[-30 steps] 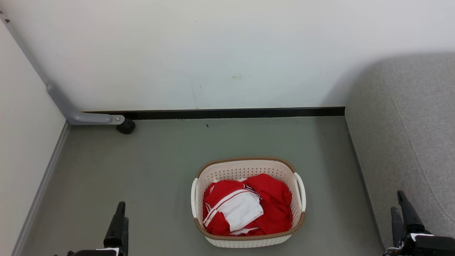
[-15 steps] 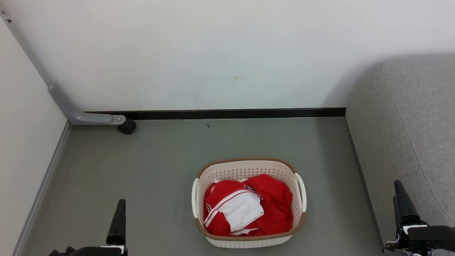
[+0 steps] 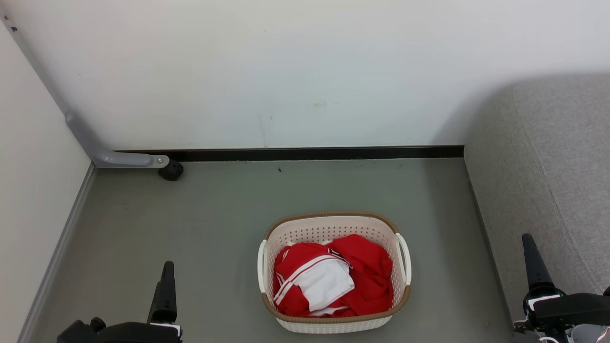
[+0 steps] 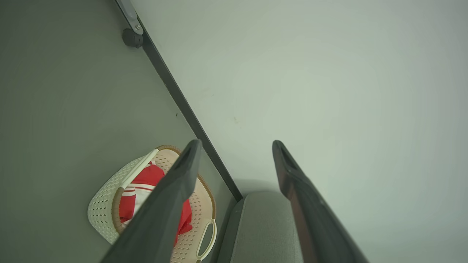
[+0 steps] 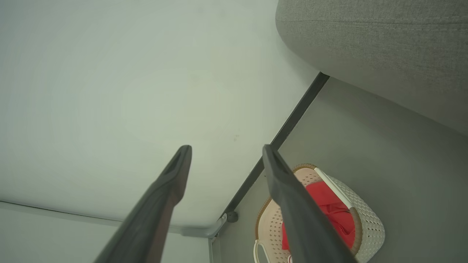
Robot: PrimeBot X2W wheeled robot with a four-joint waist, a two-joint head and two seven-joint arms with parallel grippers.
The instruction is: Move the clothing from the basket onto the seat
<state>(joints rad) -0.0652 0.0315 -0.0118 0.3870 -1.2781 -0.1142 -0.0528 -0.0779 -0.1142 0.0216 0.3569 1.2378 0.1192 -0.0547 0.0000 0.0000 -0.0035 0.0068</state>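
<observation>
The floor lies bare from the wall back toward the robot. The seat fills the whole right side, and its rounded flank drops to the floor with nothing on top of it yet. The basket stands on the floor ahead of the robot and between its arms. It is well clear of the wall and parted from the seat by a strip of open floor. Its two handles face left and right, so its long axis seems to run across the robot, though the slant of the view makes that hard to swear to. All the clothing is heaped inside. The red bulk sits toward the seat side and a white panel toward the left, and none of it hangs over the rim. The left claw hangs back at the lower left, fingers spread and empty. The right claw is likewise released and empty, close by the seat's flank. The heap lies forward and inward of both. The left looks slightly nearer, but I'd say the right has the shorter carry to the seat. Any reach must come down over the rim, and the room above it is free.
</observation>
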